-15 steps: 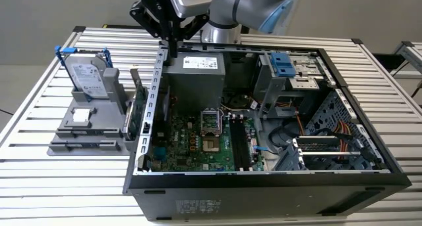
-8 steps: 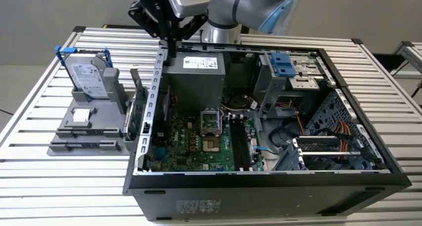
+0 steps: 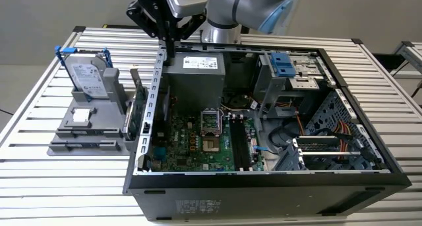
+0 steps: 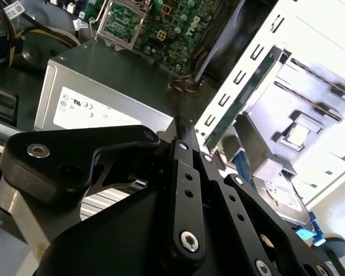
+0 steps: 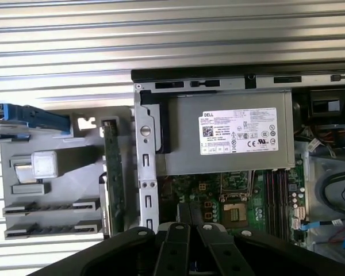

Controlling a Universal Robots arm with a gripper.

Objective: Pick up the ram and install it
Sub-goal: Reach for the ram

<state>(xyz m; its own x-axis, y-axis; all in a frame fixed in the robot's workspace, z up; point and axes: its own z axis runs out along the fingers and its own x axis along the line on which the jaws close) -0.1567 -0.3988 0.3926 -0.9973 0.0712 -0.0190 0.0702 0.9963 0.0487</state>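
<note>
Ram is the one thing I cannot pick out with any certainty: two long narrow slots [image 5: 50, 207] at the near end of the grey rack [image 3: 79, 137] show dark lines along them that may be its edge, but I cannot tell. My gripper [image 3: 170, 52] hangs high over the far corner of the open computer case [image 3: 153, 95], above the side wall on the exterior view's left and just beside the grey power supply [image 3: 194, 72]. In both wrist views its fingers [image 4: 183, 129] are drawn close together, with nothing I can see between them. The rack sits on the slatted table [image 3: 59, 186] outside that wall, lower than the gripper and toward the exterior view's left. A silver hard drive [image 3: 89, 75] with blue rails stands on it, and the green expansion card [image 3: 135, 112] stands on edge against the case wall, between the rack's slots and the motherboard [image 3: 197, 142]. The board's black memory slots [image 3: 240, 144] lie beside the processor socket; whether a stick sits in them is too dark to judge. My own gripper body hides the near part of both wrist views.
</note>
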